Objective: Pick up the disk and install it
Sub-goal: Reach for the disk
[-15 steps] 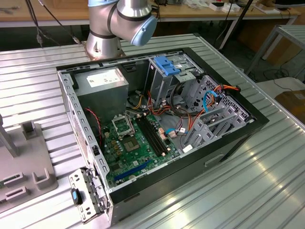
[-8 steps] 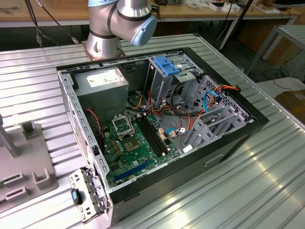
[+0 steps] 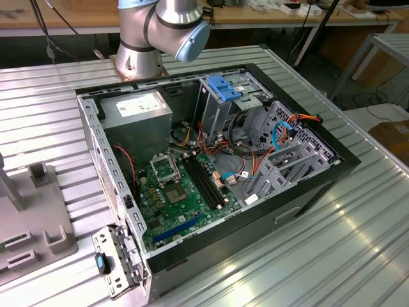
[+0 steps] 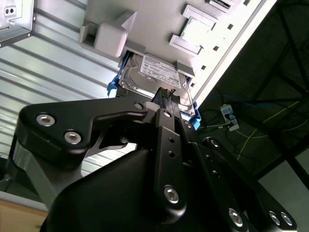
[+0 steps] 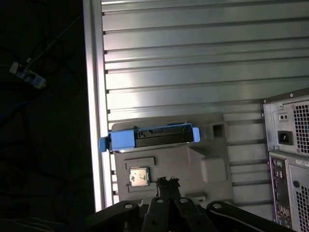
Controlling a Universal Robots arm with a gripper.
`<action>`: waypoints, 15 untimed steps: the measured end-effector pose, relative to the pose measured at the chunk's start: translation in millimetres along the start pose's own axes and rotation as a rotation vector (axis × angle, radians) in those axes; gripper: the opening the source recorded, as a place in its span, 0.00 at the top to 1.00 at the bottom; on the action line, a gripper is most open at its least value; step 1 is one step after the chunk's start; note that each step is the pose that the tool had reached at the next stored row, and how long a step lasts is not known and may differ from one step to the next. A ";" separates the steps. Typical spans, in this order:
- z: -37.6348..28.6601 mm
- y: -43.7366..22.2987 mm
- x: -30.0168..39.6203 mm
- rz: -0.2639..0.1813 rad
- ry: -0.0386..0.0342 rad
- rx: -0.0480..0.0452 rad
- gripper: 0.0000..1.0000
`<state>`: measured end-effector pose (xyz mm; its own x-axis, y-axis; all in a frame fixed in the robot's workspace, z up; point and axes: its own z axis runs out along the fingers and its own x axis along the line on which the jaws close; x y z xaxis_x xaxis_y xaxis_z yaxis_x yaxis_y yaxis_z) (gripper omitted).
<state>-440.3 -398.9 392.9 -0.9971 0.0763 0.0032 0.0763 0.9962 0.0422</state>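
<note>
The disk (image 5: 149, 137) stands on its edge in a slot of a grey fixture plate (image 5: 203, 154), blue rails along its sides. In the second wrist view the disk (image 4: 154, 75) shows its silver top and white label. My gripper (image 5: 167, 183) hovers a short way off the disk, apart from it and in line with its middle. Its black fingertips (image 4: 166, 96) sit close together with nothing between them.
The open computer case (image 3: 217, 166) lies on the ribbed metal table (image 3: 358, 243), with a green board, a grey power supply and a drive cage (image 3: 227, 89) with blue parts inside. A small square chip (image 5: 139, 176) rests on the fixture. The table edge (image 5: 94, 96) runs close beside the disk.
</note>
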 end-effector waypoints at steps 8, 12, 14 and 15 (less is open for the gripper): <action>0.0 -0.5 6.7 0.000 0.0000 -0.0001 0.89; 0.0 -0.7 9.0 0.000 0.0000 0.0000 0.89; 0.0 -0.7 9.1 0.000 0.0000 -0.0001 0.89; 0.0 -0.7 9.1 0.000 0.0000 0.0000 0.89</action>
<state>-449.5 -398.9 392.9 -0.9971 0.0762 0.0032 0.0763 0.9962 0.0422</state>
